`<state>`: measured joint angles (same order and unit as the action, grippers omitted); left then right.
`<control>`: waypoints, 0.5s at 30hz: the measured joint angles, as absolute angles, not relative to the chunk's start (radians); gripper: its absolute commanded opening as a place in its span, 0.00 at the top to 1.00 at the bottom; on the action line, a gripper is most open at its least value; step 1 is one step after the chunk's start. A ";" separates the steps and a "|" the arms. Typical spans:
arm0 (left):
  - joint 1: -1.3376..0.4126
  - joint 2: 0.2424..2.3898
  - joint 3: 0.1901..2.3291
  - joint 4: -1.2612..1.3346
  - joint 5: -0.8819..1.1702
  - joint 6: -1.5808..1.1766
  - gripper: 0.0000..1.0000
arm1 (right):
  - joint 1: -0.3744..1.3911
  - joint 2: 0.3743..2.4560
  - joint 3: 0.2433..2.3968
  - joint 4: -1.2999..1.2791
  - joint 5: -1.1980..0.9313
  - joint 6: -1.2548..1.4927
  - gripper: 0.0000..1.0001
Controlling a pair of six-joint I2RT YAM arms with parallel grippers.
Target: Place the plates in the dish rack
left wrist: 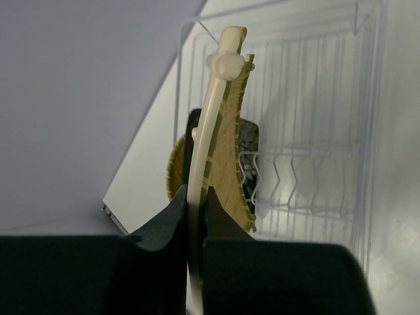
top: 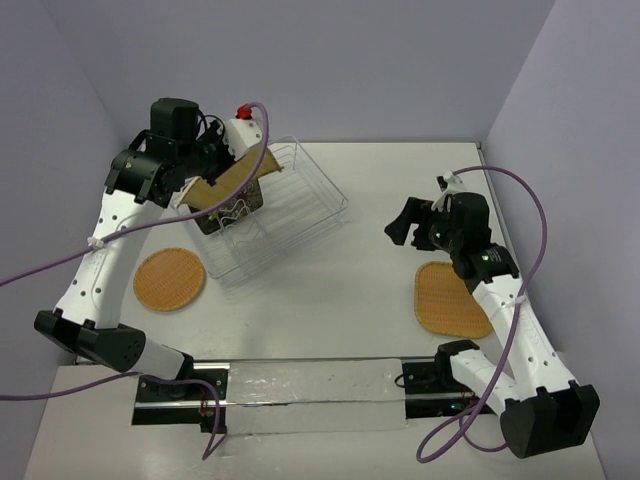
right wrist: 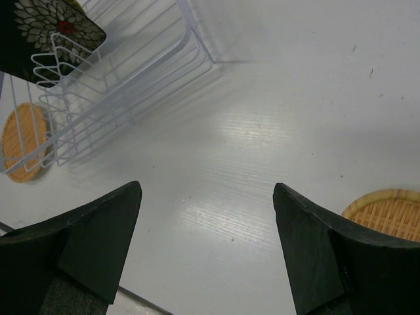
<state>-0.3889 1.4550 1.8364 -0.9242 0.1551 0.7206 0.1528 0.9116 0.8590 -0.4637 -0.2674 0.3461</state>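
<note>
The dish rack (top: 335,195), one basket of thin silver-white wire with a row of upright slots, sits skewed at the far left of the white worktop (top: 330,290). Four plates show plainly. A square black plate (right wrist: 46,29) with white flowers stands in the slots at the rack's left end. The left end effector (left wrist: 195,197) is pressed together on the edge of a square yellow bamboo plate (left wrist: 226,131), held on edge above that same end, with the black plate just behind it. A round orange woven plate (top: 169,279) lies flat near the rack's left side. A rounded-square orange woven plate (top: 450,298) lies flat beside the right arm. The right end effector (right wrist: 207,243) hangs spread and bare above open worktop between rack and woven plate.
</note>
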 measured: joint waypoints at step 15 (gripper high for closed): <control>-0.386 1.510 1.813 -0.991 0.061 0.746 1.00 | 0.153 1.013 0.878 -0.463 -0.242 0.342 0.12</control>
